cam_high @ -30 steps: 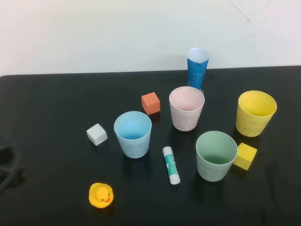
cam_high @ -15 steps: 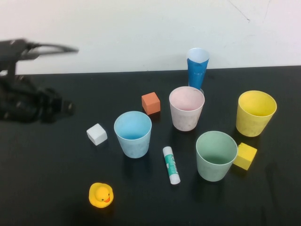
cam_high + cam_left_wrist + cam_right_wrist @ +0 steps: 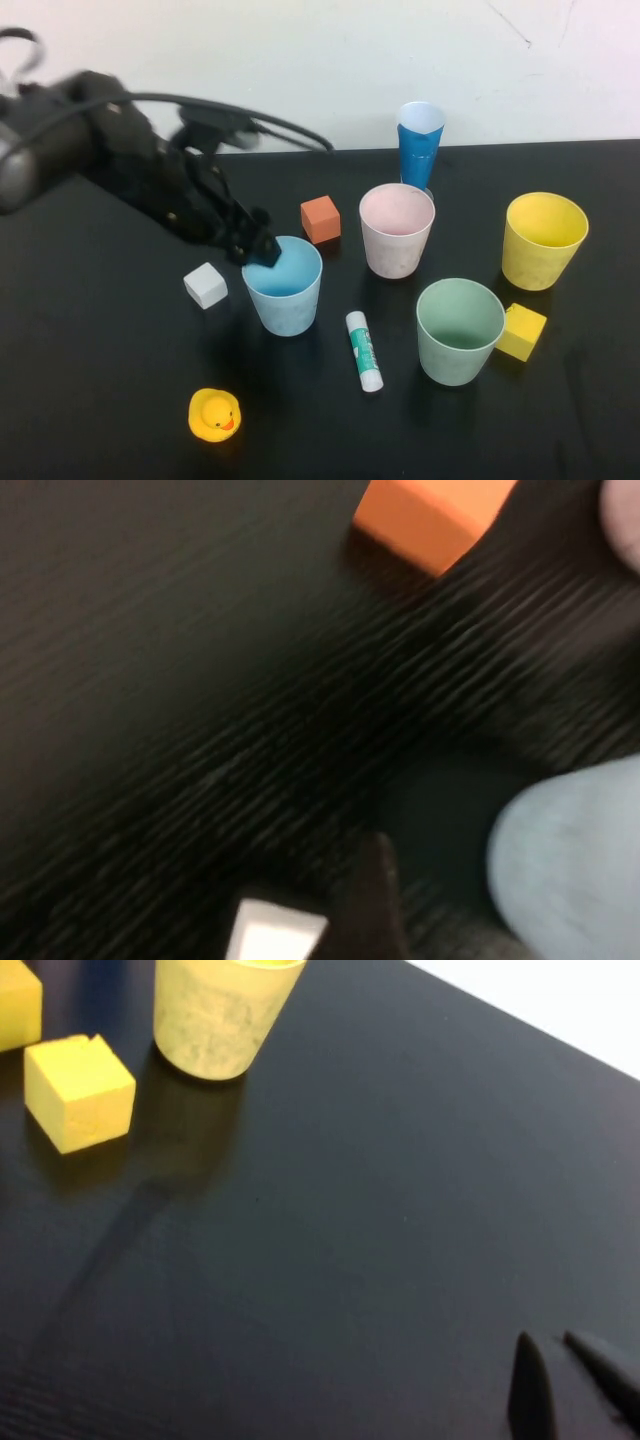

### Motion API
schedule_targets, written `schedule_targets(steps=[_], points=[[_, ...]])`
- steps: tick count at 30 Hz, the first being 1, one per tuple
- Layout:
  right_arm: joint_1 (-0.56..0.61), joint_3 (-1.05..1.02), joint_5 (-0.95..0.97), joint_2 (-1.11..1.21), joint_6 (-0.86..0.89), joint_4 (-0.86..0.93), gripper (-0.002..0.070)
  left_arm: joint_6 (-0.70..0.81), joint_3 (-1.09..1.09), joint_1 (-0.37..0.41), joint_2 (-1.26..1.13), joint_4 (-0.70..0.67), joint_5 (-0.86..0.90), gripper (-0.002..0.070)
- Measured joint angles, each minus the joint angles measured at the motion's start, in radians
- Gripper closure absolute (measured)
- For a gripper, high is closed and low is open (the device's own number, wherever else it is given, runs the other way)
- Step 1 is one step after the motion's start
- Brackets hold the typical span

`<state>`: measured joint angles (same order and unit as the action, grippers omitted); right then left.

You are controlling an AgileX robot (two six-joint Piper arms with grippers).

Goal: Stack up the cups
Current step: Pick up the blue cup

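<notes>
Four cups stand upright and apart on the black table: light blue (image 3: 283,285), pale pink (image 3: 397,230), pale green (image 3: 459,330) and yellow (image 3: 543,240). My left gripper (image 3: 258,248) reaches in from the left and hangs at the blue cup's left rim, open. In the left wrist view one finger (image 3: 375,895) shows beside the blue cup (image 3: 570,870); the other finger is out of frame. My right gripper (image 3: 546,1338) is out of the high view, shut and empty above bare table. The yellow cup (image 3: 220,1010) lies well ahead of it.
A dark-blue paper cup (image 3: 420,143) stands behind the pink cup. An orange cube (image 3: 320,219), a white cube (image 3: 205,285), a glue stick (image 3: 364,350), a yellow duck (image 3: 214,414) and a yellow cube (image 3: 521,331) lie among the cups.
My left arm has swept in from the far left to the blue cup's left rim. The cups and small objects have not moved.
</notes>
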<state>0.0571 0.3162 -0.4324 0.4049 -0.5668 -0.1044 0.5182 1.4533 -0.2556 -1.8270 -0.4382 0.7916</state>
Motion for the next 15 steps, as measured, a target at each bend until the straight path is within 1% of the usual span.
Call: schedule_targets(steps=[2, 3, 4, 5, 7, 9, 10, 11, 15], points=[[0.000, 0.000, 0.005, 0.000, 0.000, 0.000, 0.0679, 0.000, 0.020, -0.014, -0.043, 0.026, 0.004, 0.0156], [0.000, 0.000, 0.007, 0.000, 0.000, 0.000, 0.0679, 0.000, 0.029, -0.022, -0.063, 0.037, 0.004, 0.0197], [0.000, 0.000, 0.012, 0.000, 0.000, -0.001, 0.0679, 0.000, 0.035, -0.026, -0.077, 0.039, 0.006, 0.0251], [0.000, 0.000, 0.012, 0.000, 0.000, -0.001, 0.0679, 0.000, 0.044, -0.034, -0.092, 0.041, 0.008, 0.0320], [0.000, 0.000, 0.014, 0.000, 0.000, -0.001, 0.0679, 0.002, 0.050, -0.048, -0.106, 0.046, 0.008, 0.0491], [0.000, 0.000, 0.014, 0.000, 0.000, -0.001, 0.0679, 0.014, 0.055, -0.055, -0.108, 0.042, 0.012, 0.0585], [0.000, 0.000, 0.014, 0.000, 0.000, -0.001, 0.0679, 0.017, 0.060, -0.057, -0.106, 0.040, 0.019, 0.0610], [0.000, 0.000, 0.014, 0.000, 0.000, -0.001, 0.0679, 0.019, 0.066, -0.057, -0.106, 0.040, 0.027, 0.0620], [0.000, -0.002, 0.014, 0.000, 0.000, -0.001, 0.0679, 0.010, 0.137, -0.057, -0.102, 0.040, 0.096, 0.0627]])
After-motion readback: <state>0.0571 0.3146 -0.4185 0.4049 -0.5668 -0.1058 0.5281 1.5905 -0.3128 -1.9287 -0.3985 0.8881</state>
